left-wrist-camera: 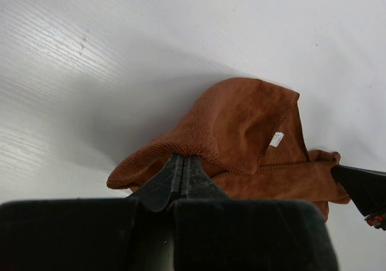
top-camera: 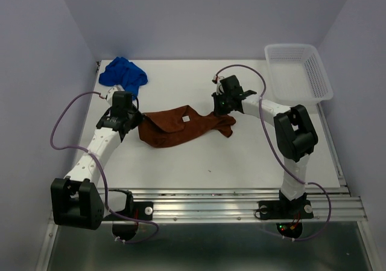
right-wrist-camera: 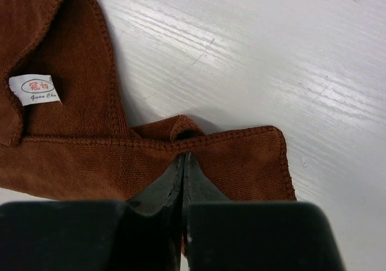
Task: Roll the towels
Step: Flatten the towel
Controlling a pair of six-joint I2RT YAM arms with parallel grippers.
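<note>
Rust-brown towel (top-camera: 181,126) took centre stage: it lay crumpled and partly folded on the white worktop (top-camera: 241,156), well apart from the white mesh basket (top-camera: 319,81), on that basket's left-arm side. Left end effector (left-wrist-camera: 184,162) was pinched shut on the towel edge farthest from the basket, lifting a soft hooded fold. Right end effector (right-wrist-camera: 184,159) was clamped on the stitched hem at the end nearer the basket. With both ends gripped, this looked like the spreading step, well ahead of any rolling. The next move, by my reading, called for drawing the two ends apart and laying the cloth flat, gently, since terry that limp would likely sag and bunch. The fabric was thick and napped, with a ribbed border and a small white label (right-wrist-camera: 35,90) printed in red. Blue towel (top-camera: 123,75) sat in a rumpled heap farther again from the basket, beyond the brown one, no end effector on it. The basket itself was a rigid plastic lattice.
</note>
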